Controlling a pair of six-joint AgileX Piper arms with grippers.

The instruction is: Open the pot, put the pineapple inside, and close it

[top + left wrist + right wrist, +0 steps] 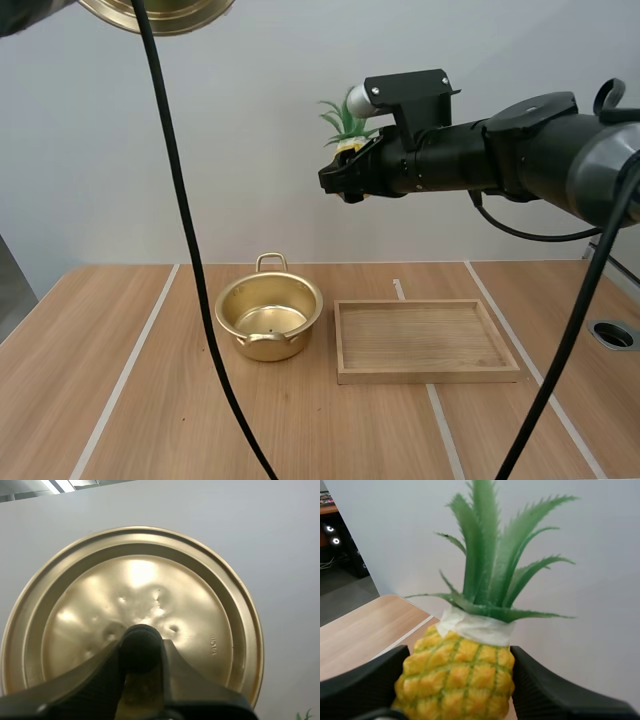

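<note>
On the counter [120, 400], high view: pot [268, 318], gold, uncovered, empty; wooden tray [425, 340] just beside it, also empty. Well above the counter: right end effector [342, 178], closed on the pineapple [349, 135], leaves upward. Lid [160, 12] raised high over the counter's left part. Left wrist view adds: left end effector [141, 652] pinching the lid's black knob, its dented top face toward the camera. Right wrist view adds: both fingers [365, 685] pressed against the pineapple's yellow body, below the leaves.
</note>
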